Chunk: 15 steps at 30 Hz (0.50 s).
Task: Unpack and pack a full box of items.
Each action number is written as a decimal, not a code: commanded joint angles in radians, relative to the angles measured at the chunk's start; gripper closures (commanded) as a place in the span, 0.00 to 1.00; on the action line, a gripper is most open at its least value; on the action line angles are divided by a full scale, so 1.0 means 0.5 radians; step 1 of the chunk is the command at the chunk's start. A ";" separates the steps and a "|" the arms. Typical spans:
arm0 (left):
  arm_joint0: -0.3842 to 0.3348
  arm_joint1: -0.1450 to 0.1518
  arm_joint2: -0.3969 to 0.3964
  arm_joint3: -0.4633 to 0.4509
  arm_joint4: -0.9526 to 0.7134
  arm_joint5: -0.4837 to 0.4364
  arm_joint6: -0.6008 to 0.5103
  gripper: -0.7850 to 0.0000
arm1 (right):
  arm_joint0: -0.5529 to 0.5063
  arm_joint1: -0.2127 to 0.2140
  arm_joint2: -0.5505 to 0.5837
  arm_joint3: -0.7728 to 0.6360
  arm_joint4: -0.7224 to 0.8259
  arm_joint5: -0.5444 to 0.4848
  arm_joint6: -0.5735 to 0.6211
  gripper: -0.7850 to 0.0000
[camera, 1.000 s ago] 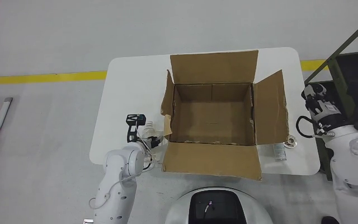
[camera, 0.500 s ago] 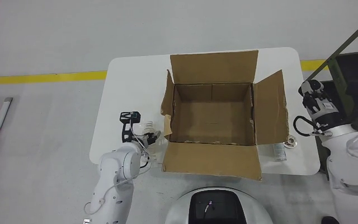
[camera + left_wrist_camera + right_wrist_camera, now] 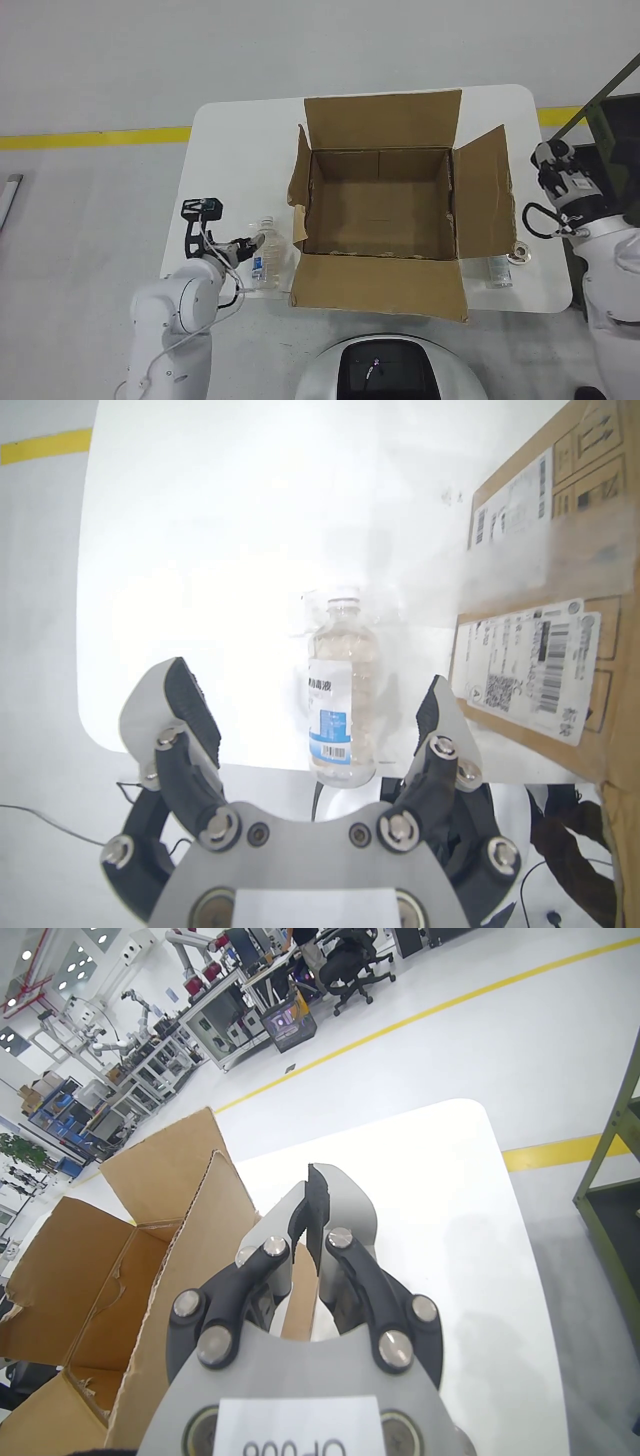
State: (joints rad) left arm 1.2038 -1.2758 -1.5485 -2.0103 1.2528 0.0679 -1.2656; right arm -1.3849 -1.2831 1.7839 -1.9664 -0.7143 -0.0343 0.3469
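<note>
Two grippers: one is seen at each side of the cardboard box [image 3: 380,205], the left gripper [image 3: 221,228] over the table's near left part and the right gripper [image 3: 553,162] by its right edge.
Left gripper: its fingers [image 3: 192,700] are spread wide apart and nothing is clamped. In the wrist view the bottle [image 3: 342,700] is framed between them, but it is touched by neither pad.
Bottle: it lies on its side on the white table [image 3: 240,140]. It is clear, with a white-and-blue label, and is placed just left of the box's near left corner and just right of the left fingertips.
Right gripper: its fingers [image 3: 315,1208] are pressed together with nothing between them. It is held well apart from the bottle.
Box: it is set open in the middle of the table with all four flaps folded outward. Printed labels are stuck on its left outer wall.
Small items: a labelled one [image 3: 500,270] is laid flat beside a round shiny one [image 3: 519,255], just right of the box's near right corner.
Floor: a yellow line [image 3: 90,138] is painted beyond the table's far side.
</note>
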 commanded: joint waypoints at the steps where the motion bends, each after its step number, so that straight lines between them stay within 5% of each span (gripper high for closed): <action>1: -0.013 0.003 -0.007 0.014 -0.062 -0.019 -0.086 0.00 | 0.009 0.002 -0.011 0.010 -0.006 0.004 0.004 1.00; 15: -0.134 0.005 0.277 0.357 0.109 -0.119 -0.097 0.00 | 0.038 0.017 -0.033 0.047 -0.013 0.025 0.008 1.00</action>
State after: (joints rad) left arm 1.1432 -1.2734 -1.4205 -1.8451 1.2907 0.0114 -1.3143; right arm -1.3658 -1.2750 1.7666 -1.9428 -0.7233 -0.0217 0.3511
